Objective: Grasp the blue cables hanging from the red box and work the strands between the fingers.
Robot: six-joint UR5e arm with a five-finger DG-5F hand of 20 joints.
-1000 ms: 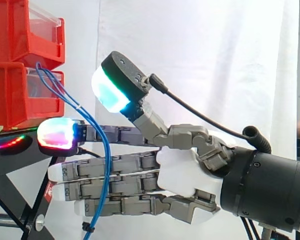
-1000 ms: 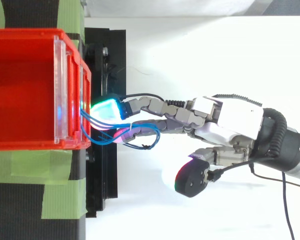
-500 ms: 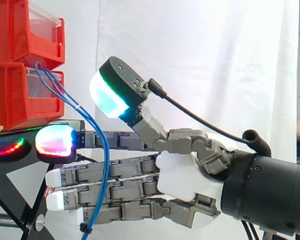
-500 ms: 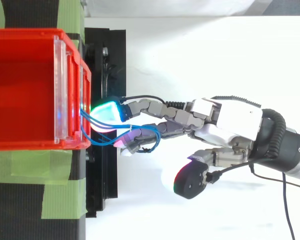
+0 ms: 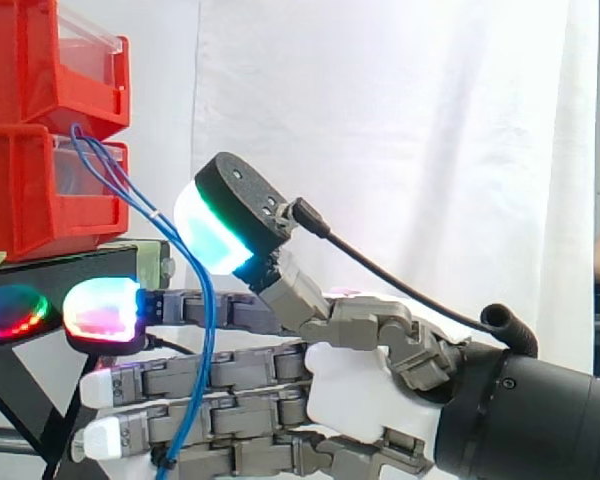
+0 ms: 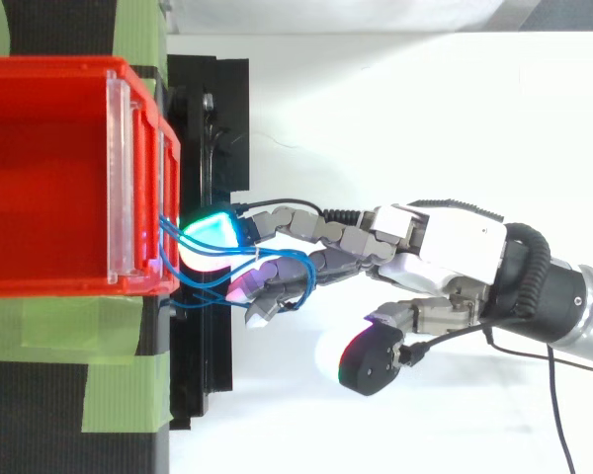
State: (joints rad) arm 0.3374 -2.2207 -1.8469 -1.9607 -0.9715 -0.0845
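At the upper left the red box (image 5: 40, 190) sits unmoved. The blue cables (image 5: 206, 300) hang from its front down left of centre, across my outstretched fingers (image 5: 220, 375). The hand (image 5: 365, 395), lower right, has sunk and its thumb (image 5: 225, 215) has tipped closer. Nothing is clamped, so I judge the grasp still pending.

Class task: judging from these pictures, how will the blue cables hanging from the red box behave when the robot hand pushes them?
Probably floppy: the blue cables sag from the red box in loose curves and bend over the fingers of the robot hand. Likely light: they are thin strands. They may slip off straight fingers.
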